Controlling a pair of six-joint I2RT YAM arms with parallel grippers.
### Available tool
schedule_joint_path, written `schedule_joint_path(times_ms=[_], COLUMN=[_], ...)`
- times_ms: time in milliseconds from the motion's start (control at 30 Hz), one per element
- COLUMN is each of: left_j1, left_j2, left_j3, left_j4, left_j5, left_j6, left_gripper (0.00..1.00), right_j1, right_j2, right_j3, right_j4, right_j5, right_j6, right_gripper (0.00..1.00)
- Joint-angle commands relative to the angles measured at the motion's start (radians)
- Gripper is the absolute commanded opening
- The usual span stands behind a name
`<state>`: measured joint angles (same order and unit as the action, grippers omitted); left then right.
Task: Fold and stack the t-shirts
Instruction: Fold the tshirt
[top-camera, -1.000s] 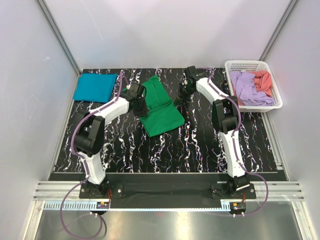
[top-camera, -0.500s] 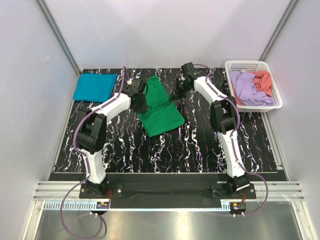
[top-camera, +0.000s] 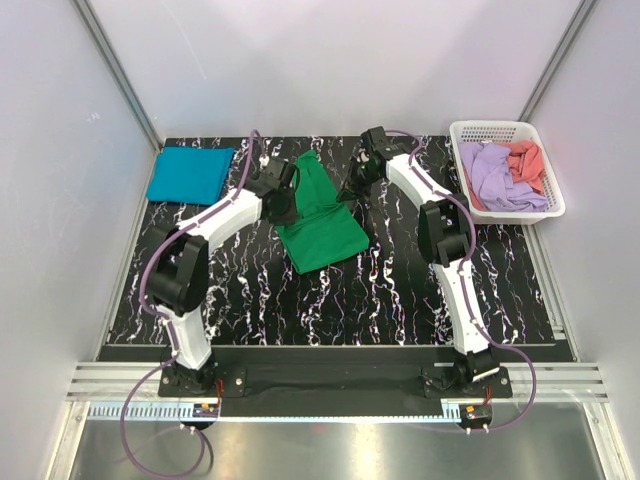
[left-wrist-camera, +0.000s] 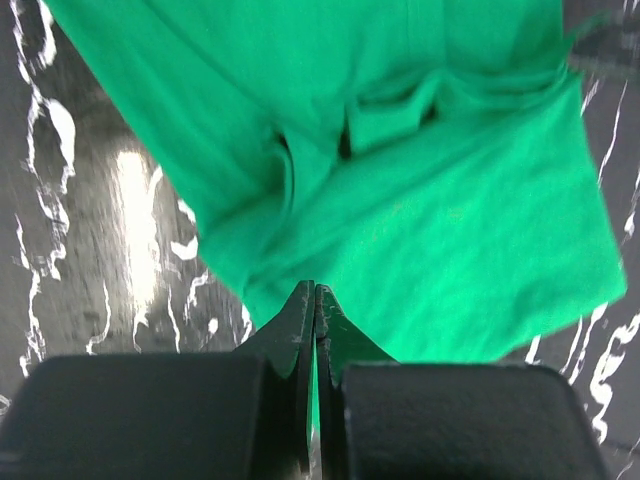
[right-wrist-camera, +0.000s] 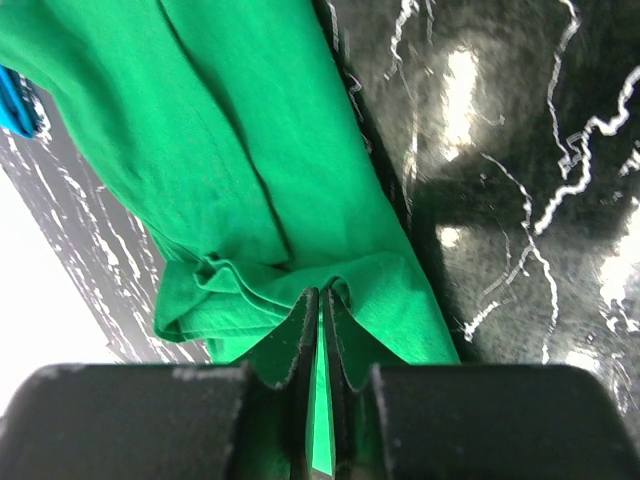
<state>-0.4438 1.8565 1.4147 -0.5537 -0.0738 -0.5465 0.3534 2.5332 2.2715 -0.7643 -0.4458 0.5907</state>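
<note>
Both grippers are shut over the green cloth: the left gripper (left-wrist-camera: 313, 292) is empty above the left part of the bright green soft-cloth t-shirt (top-camera: 325, 225), and the right gripper (right-wrist-camera: 320, 298) is closed at its bunched right edge. This shirt lies mid-table, toward 12 o'clock on the black marbled table (top-camera: 400, 300). At 10 o'clock rests a teal-blue folded rectangular cloth t-shirt (top-camera: 190, 173). At 2 o'clock, a white plastic lattice basket (top-camera: 500, 127) holds a lilac cloth t-shirt (top-camera: 495, 178) and a coral cloth t-shirt (top-camera: 526, 160).
</note>
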Motion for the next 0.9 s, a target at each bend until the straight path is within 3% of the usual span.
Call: schedule_joint_path(times_ms=[0,567,867], left_j1=[-0.006,-0.019,-0.05], left_j2=[-0.072,-0.037,0.001], left_j3=[-0.046,-0.079,-0.063], left_j4=[0.044,0.078,0.063], left_j5=[0.017,0.046,0.022], left_j6=[0.046,0.083,0.079], left_gripper=[0.0,0.0,0.0], right_j1=[0.009,0.01,0.01], right_j2=[-0.093,-0.18,-0.137], right_j3=[-0.024,-0.165,-0.175], right_j4=[0.013,0.031,0.048], right_j5=[0.012,0.027,0.027], right_j6=[-0.032,-0.083,-0.08], right_gripper=[0.11,0.12,0.12])
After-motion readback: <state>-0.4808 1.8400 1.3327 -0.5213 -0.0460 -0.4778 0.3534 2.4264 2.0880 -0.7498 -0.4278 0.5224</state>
